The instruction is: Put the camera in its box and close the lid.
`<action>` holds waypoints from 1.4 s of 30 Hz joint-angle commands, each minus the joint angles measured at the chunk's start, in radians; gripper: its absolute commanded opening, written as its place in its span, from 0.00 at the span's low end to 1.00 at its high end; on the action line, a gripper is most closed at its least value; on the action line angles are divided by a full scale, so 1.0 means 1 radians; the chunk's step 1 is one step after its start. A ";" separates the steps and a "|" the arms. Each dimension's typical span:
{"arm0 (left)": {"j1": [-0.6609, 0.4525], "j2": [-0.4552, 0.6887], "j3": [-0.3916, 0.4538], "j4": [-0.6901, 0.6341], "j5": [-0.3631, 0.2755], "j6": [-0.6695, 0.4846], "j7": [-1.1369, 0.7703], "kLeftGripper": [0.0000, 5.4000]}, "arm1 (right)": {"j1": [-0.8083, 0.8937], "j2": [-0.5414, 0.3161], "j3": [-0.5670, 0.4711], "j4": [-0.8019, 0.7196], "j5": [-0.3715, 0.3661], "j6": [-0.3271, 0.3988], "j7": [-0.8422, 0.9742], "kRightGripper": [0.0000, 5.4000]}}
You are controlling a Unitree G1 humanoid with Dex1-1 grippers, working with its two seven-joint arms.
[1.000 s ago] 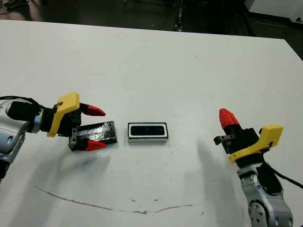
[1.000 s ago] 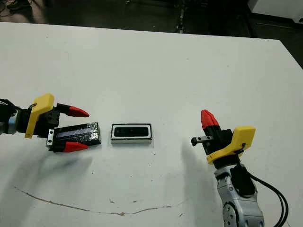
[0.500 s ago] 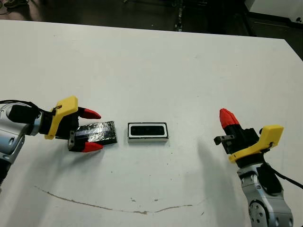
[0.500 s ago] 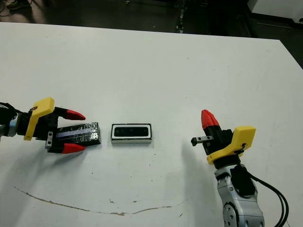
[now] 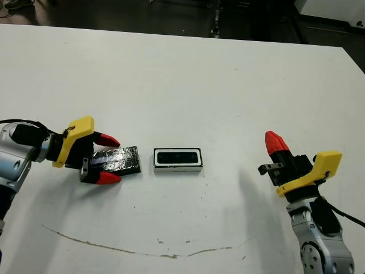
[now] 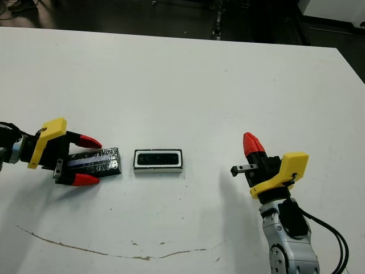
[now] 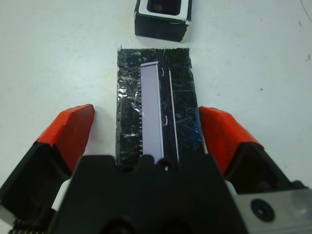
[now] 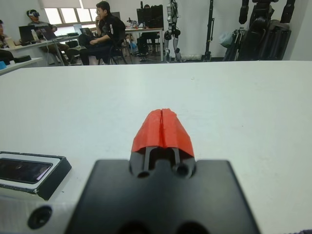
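From the head view, the left hand is spread wide around the lid, and the box with the camera lies just beyond its fingertips. In the left wrist view, the lid looks thin, stiff and slippery, so its long edges seem best to hold. In the right wrist view, the right hand is pressed together and empty, with bare desk ahead.

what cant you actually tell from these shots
- Whether the left pincer touches the lid: its open fingers straddle it, and the wrist view shows a gap on only one side, but its near end is hidden by the pincer body.
- Far end of the box: cut off by the left wrist view's edge.
- Camera detail: too small in the head views.
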 commanded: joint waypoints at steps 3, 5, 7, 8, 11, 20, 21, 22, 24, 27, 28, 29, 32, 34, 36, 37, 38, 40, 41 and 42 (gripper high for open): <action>0.026 0.001 0.012 -0.042 -0.008 0.071 0.031 0.82 | 0.011 -0.013 -0.009 0.001 0.005 0.017 -0.005 0.00; 0.031 -0.005 0.018 -0.040 -0.020 0.072 0.027 0.77 | 0.010 -0.015 -0.008 0.005 0.000 0.008 -0.002 0.00; 0.033 -0.007 0.019 -0.039 -0.030 0.085 0.025 0.71 | 0.009 -0.016 -0.009 0.005 0.000 0.009 -0.002 0.00; 0.034 -0.008 0.020 -0.037 -0.035 0.089 0.024 0.69 | 0.009 -0.016 -0.009 0.004 -0.001 0.010 -0.003 0.00; 0.030 -0.003 0.009 -0.037 -0.040 0.143 0.020 0.61 | 0.010 -0.016 -0.009 0.001 -0.002 0.012 -0.006 0.00; 0.030 0.002 -0.002 -0.052 -0.031 0.159 0.020 0.58 | 0.010 -0.015 -0.010 0.000 0.004 0.021 -0.009 0.00; 0.030 -0.001 0.002 -0.052 -0.039 0.174 0.021 0.58 | 0.011 -0.015 -0.009 0.000 0.005 0.021 -0.008 0.00; 0.028 0.000 0.006 -0.058 -0.043 0.180 0.023 0.58 | 0.010 -0.015 -0.009 0.002 0.007 0.019 -0.005 0.00; 0.025 -0.002 0.032 -0.071 -0.059 0.167 0.031 0.58 | 0.010 -0.015 -0.008 0.004 0.006 0.015 -0.004 0.00; 0.025 -0.020 0.098 -0.072 -0.106 0.131 0.046 0.58 | 0.010 -0.016 -0.008 0.005 0.008 0.014 -0.002 0.00; 0.020 -0.026 0.117 -0.065 -0.123 0.125 0.049 0.58 | 0.010 -0.017 -0.007 0.004 0.006 0.015 -0.001 0.00; 0.015 -0.030 0.130 -0.064 -0.134 0.121 0.054 0.58 | 0.010 -0.017 -0.007 0.004 0.007 0.018 -0.002 0.00; -0.019 -0.039 0.143 -0.059 -0.160 0.133 0.050 0.58 | 0.009 -0.016 -0.006 0.006 0.010 0.020 0.001 0.00; -0.050 -0.046 0.135 -0.052 -0.172 0.157 0.037 0.58 | 0.008 -0.014 -0.004 0.008 0.009 0.020 0.000 0.00; -0.082 -0.059 0.118 -0.033 -0.180 0.175 0.010 0.58 | 0.007 -0.014 -0.002 0.009 0.009 0.018 0.001 0.00; -0.095 -0.066 0.109 -0.024 -0.180 0.177 -0.001 0.58 | 0.008 -0.014 -0.001 0.007 0.008 0.018 0.000 0.00; -0.108 -0.086 0.103 -0.002 -0.185 0.169 -0.017 0.58 | 0.008 -0.014 -0.001 0.006 0.009 0.020 -0.001 0.00; -0.133 -0.122 0.088 0.046 -0.184 0.139 -0.049 0.58 | 0.009 -0.014 0.000 0.006 0.010 0.020 0.000 0.00; -0.148 -0.135 0.075 0.067 -0.177 0.135 -0.062 0.58 | 0.009 -0.014 0.001 0.007 0.009 0.019 0.000 0.00; -0.164 -0.146 0.060 0.083 -0.168 0.134 -0.072 0.58 | 0.009 -0.015 0.001 0.009 0.010 0.017 0.003 0.00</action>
